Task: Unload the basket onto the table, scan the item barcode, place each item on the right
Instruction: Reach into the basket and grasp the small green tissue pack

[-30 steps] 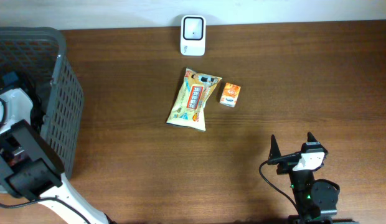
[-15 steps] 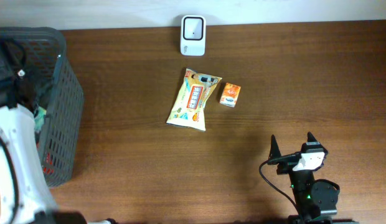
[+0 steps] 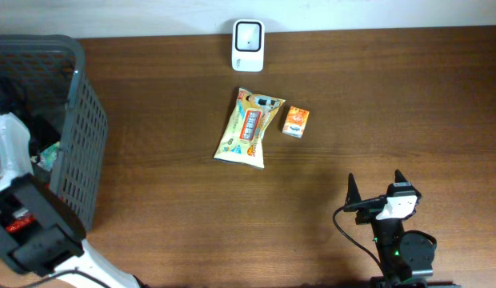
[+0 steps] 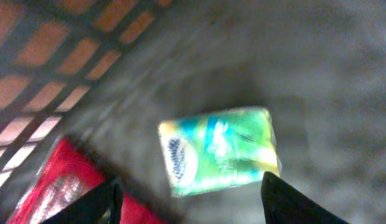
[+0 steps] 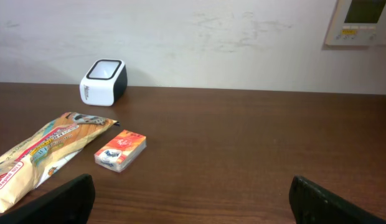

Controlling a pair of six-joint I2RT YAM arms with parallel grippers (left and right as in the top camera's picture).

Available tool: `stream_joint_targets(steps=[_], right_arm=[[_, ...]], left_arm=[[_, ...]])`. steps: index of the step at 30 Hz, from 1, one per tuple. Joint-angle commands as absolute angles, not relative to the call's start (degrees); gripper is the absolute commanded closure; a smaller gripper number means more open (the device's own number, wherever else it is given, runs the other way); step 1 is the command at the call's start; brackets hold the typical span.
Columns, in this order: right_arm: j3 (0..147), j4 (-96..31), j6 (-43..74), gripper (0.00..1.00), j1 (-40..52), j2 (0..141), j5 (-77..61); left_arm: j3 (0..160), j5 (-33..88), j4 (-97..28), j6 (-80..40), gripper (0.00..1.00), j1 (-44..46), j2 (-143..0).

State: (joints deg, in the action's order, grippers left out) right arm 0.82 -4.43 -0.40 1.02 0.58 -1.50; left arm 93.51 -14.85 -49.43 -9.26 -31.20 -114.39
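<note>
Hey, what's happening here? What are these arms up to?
The left gripper is down inside the basket, jaws open above a green packet, not gripping it. The right gripper sits open and idle, apart from everything. A snack bag and an orange box lie untouched on the table near the white scanner.

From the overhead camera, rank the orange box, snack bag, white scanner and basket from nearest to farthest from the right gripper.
1. orange box, up-left of the right gripper
2. snack bag, left of the box
3. white scanner, back edge
4. basket, far left
</note>
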Motion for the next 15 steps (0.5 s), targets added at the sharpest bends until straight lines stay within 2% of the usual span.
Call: stream_joint_targets(steps=[1,4,7,8,9,10,11,13,15], right_arm=[[0.3,-4.5,-0.4,0.01,1.5,0.3,-1.2],[0.3,-4.5,-0.4,0.01,1.5,0.3,-1.2],[0.3,-4.5,-0.4,0.01,1.5,0.3,-1.2],[0.3,-4.5,-0.4,0.02,1.5,0.3,-1.2],[0.3,-4.5,-0.4,0.02,1.5,0.3,-1.2],[0.3,-4.5,-0.4,0.02,1.5,0.3,-1.2],[0.3,-4.5,-0.4,0.01,1.5,0.3,-1.2],[0.3,-4.5,-0.4,0.01,1.5,0.3,-1.2],[0.3,-4.5,-0.4,0.02,1.5,0.3,-1.2]], left_arm=[[93.7,-10.9,-47.1,2.3,0.28,-31.0,-119.0],[93.7,-10.3,-46.7,4.0,0.22,-31.0,-122.5],[93.7,-10.2,-47.4,4.4,0.22,-31.0,-125.7],[93.3,-10.2,-47.7,4.4,0.3,-31.0,-126.7],[92.8,-10.3,-47.6,4.4,0.44,-31.0,-126.7],[92.8,-10.3,-47.7,4.4,0.68,-31.0,-126.6],[92.9,-10.3,-48.1,4.4,0.85,-31.0,-126.5],[93.7,-10.3,-48.9,3.9,0.97,-31.0,-125.9],[96.4,-10.2,-50.7,2.3,1.0,-31.0,-124.2]])
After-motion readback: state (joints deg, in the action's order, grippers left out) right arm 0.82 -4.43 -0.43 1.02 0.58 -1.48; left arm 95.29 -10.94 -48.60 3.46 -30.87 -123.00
